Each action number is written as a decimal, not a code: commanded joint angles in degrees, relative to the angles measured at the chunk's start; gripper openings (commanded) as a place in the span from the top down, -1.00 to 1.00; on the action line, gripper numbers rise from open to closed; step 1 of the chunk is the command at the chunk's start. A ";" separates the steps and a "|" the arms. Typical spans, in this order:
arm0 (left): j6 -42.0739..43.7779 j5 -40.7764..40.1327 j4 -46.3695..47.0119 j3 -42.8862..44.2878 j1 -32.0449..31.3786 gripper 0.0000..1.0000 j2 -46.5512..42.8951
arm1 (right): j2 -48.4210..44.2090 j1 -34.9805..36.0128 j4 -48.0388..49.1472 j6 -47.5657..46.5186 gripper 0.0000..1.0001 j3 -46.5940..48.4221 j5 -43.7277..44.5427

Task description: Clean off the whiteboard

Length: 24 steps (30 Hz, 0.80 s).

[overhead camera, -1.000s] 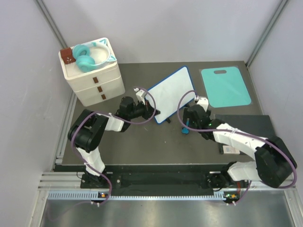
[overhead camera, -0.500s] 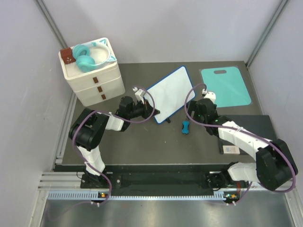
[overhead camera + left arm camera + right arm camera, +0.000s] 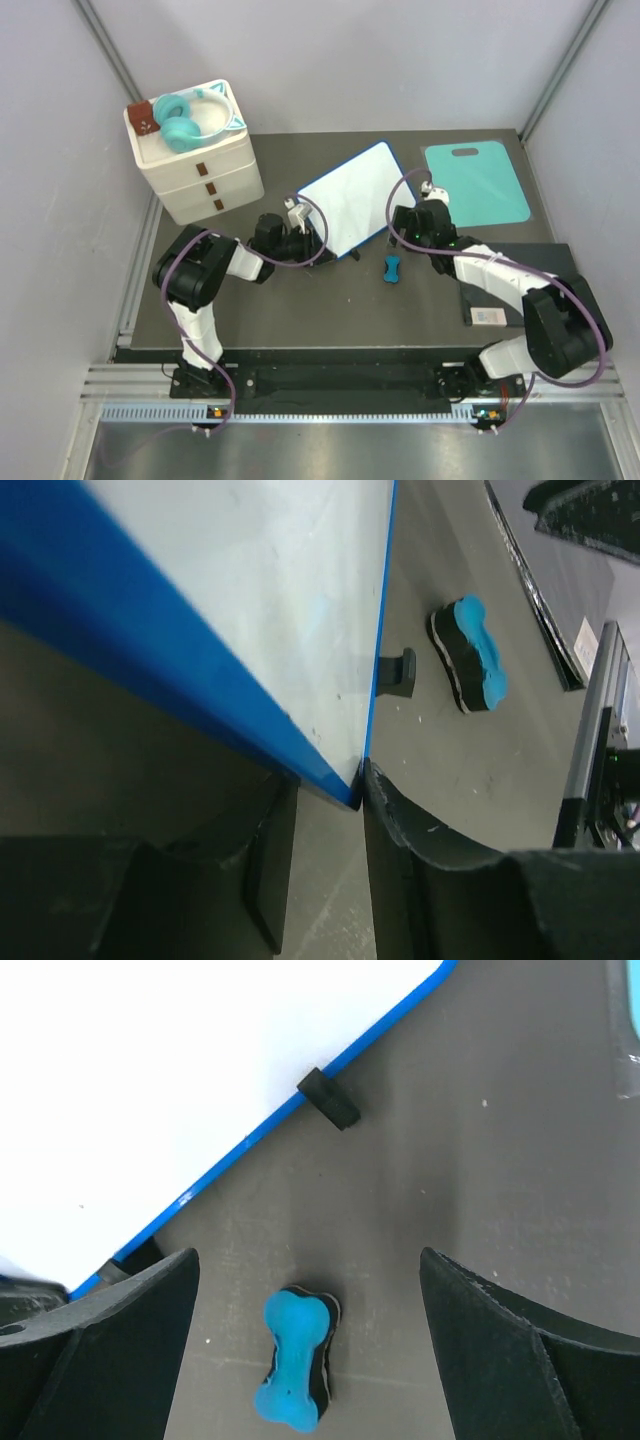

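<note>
Whiteboard (image 3: 345, 200) sits mid-counter, nearer the far edge, turned diagonal: one corner aims at the far right corner, the opposite one at the near left. Face reads plain white w/ a thin blue rim. Left gripper (image 3: 318, 240) is partly open around the board's near corner. The wrist view shows the fingers (image 3: 420, 860) apart on either side of the blue edge. Can't tell if that corner is off the counter.

Right gripper (image 3: 403, 226) hangs at the board's right-hand corner, jaws spread wide w/ nothing btwn them. Below it in the wrist view lies the blue bone-shaped eraser (image 3: 295, 1360), black felt underneath. It rests on the counter just beside the board's near right edge, not touching. A black foot (image 3: 328, 1098) sticks out under the rim there.

Room: the widest bare stretch of dark counter (image 3: 300, 310) runs along the near edge btwn the two arms. Left of the board there's a narrow gap, then the white 3-drawer unit (image 3: 205, 175) in the far left corner. Teal cat-ear headphones (image 3: 185, 120) & a small brown item (image 3: 140, 118) sit on top of it. The far right corner has a teal mat (image 3: 477, 185) w/ a handle slot, apart from the board's far corner. At near right is a black pad (image 3: 520, 262) w/ a small white card (image 3: 487, 316); the right forearm lies across it.
</note>
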 commanded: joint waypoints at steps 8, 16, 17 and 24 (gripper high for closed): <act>3.40 0.71 -3.14 -5.09 -0.36 0.13 -5.57 | 6.68 -5.30 7.18 -0.39 -0.64 5.63 -6.57; 2.78 -0.79 -3.58 -9.66 -0.36 0.36 -12.70 | 9.24 -7.50 10.70 0.58 0.44 6.52 -7.28; 2.61 -0.96 -3.93 -10.37 -0.36 0.48 -13.84 | 9.59 -7.67 10.53 0.58 0.61 6.87 -5.44; -2.65 -3.51 -1.66 -15.29 -0.36 1.00 -16.48 | 18.02 -8.99 8.68 0.76 1.00 12.14 -1.12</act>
